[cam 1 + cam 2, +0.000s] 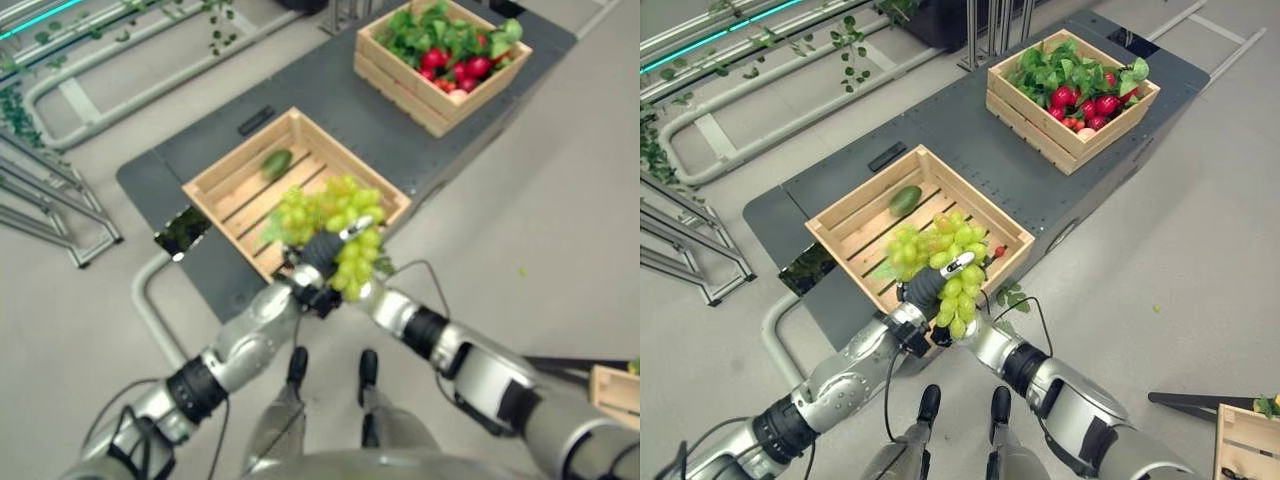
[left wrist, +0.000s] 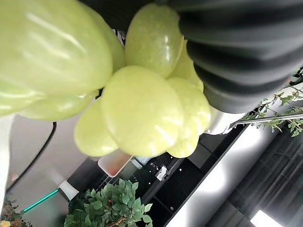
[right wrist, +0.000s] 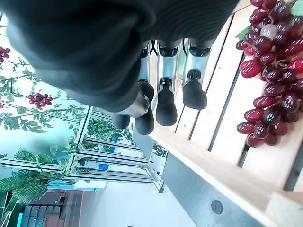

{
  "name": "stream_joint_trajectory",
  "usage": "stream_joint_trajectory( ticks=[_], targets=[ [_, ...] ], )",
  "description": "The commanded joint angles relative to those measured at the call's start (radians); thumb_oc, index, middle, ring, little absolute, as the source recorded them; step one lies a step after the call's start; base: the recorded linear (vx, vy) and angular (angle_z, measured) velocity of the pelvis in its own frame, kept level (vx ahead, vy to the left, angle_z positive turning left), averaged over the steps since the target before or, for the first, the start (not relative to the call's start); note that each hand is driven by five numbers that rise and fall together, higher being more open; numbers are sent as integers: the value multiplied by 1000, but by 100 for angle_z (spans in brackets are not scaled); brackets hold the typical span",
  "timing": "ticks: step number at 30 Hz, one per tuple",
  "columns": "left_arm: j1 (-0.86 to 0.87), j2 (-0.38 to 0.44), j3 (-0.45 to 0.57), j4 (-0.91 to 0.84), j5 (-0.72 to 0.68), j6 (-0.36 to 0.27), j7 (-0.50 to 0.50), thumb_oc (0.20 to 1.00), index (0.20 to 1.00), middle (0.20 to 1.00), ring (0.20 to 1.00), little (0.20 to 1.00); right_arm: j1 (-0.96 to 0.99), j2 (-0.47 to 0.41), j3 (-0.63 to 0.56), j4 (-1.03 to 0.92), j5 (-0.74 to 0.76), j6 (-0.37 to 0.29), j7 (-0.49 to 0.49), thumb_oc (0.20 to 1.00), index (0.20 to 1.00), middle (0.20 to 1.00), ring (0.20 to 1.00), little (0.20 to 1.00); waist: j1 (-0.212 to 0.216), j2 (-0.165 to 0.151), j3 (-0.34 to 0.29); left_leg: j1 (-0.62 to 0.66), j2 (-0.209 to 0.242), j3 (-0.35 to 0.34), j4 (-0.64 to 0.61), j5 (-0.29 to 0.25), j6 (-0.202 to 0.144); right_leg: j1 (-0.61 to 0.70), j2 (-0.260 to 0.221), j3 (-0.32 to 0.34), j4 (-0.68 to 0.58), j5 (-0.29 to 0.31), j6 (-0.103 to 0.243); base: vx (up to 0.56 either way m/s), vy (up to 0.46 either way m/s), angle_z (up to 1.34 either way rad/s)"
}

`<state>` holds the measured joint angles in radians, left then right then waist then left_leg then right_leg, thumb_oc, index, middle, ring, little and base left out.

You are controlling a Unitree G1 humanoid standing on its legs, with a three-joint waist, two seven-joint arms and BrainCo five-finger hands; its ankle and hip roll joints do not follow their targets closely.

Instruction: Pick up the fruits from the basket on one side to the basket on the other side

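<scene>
Grapes: green grapes (image 1: 940, 262) held up over the near edge of the near crate (image 1: 845, 222) on the tabletop (image 1: 960, 120).
Left robot hand (image 1: 923, 288): closed around the bunch, holding it.
Right robot hand (image 3: 165, 92): fingers nearly closed, holding nothing.
Advice: probably support the bunch from below, lower gently.

A dark grey platform (image 1: 970, 120) lies on a pale floor (image 1: 1200, 250). Past its far-left side run light metal rails (image 1: 760, 100) with trailing green vines (image 1: 845, 35) draped over them, and a grey tubular frame (image 1: 680, 255) stands at the left. A small black rectangular piece (image 1: 886, 156) rests on the platform top. A small green scrap (image 1: 1156, 308) lies on the floor to the right.
</scene>
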<state>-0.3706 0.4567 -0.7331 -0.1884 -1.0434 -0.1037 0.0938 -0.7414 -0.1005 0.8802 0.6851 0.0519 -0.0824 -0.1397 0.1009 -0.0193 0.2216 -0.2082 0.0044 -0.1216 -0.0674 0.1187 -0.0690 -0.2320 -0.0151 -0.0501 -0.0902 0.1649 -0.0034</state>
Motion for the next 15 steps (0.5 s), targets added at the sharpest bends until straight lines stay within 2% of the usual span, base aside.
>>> stream_joint_trajectory(
  ticks=[1, 5, 6, 7, 8, 11, 15],
  targets=[
    [-58, -74, -103, -111, -1, -30, -57, 200, 200, 200, 200, 200, -104, 126, -18, -33, 23, -61, -6, 200, 200, 200, 200, 200, -3, -13, -45, -24, -57, -53, -1, -68, 66, -1, -30, -5, 33, -89, 102, 0, 0, 0],
    [-58, -74, -96, -109, 6, -32, -53, 200, 200, 200, 200, 200, -94, 120, -23, -49, 41, -62, -5, 200, 200, 200, 200, 200, -5, -14, -46, -23, -57, -52, -2, -69, 66, -1, -29, -3, 33, -89, 102, 0, 0, 0],
    [-56, -74, -89, -102, 12, -34, -51, 200, 200, 200, 200, 200, -77, 119, -33, -64, 109, -66, 12, 391, 391, 391, 391, 391, -7, -15, -46, -23, -56, -51, -1, -69, 65, -2, -30, -3, 33, -89, 102, 0, 0, 0],
    [-54, -76, -85, -94, 14, -35, -50, 200, 200, 200, 200, 200, -59, 118, -40, -80, 178, -70, 30, 624, 624, 624, 624, 624, -8, -16, -45, -23, -55, -51, -1, -69, 65, -3, -29, -4, 34, -89, 102, 0, 0, 0],
    [-55, -79, -84, -87, 14, -36, -48, 200, 200, 200, 200, 200, -43, 119, -51, -86, 246, -73, 42, 1000, 1000, 1000, 1000, 1000, -10, -17, -45, -23, -55, -50, -1, -68, 65, -4, -29, -3, 34, -89, 102, 0, 0, 0],
    [-55, -86, -74, -64, 15, -39, -41, 200, 200, 200, 200, 200, 13, 119, -82, -127, 455, -90, 78, 1000, 1000, 1000, 1000, 1000, -15, -18, -40, -25, -55, -49, -1, -67, 64, -6, -30, -3, 35, -89, 103, 0, 0, 0],
    [-40, -74, -52, -65, 15, -44, -36, 200, 200, 200, 200, 200, 58, 104, -93, -183, 533, -108, 96, 1000, 1000, 1000, 1000, 1000, -18, -18, -34, -27, -56, -46, 0, -65, 63, -8, -30, -4, 36, -89, 103, 0, 0, 0]
  ],
)
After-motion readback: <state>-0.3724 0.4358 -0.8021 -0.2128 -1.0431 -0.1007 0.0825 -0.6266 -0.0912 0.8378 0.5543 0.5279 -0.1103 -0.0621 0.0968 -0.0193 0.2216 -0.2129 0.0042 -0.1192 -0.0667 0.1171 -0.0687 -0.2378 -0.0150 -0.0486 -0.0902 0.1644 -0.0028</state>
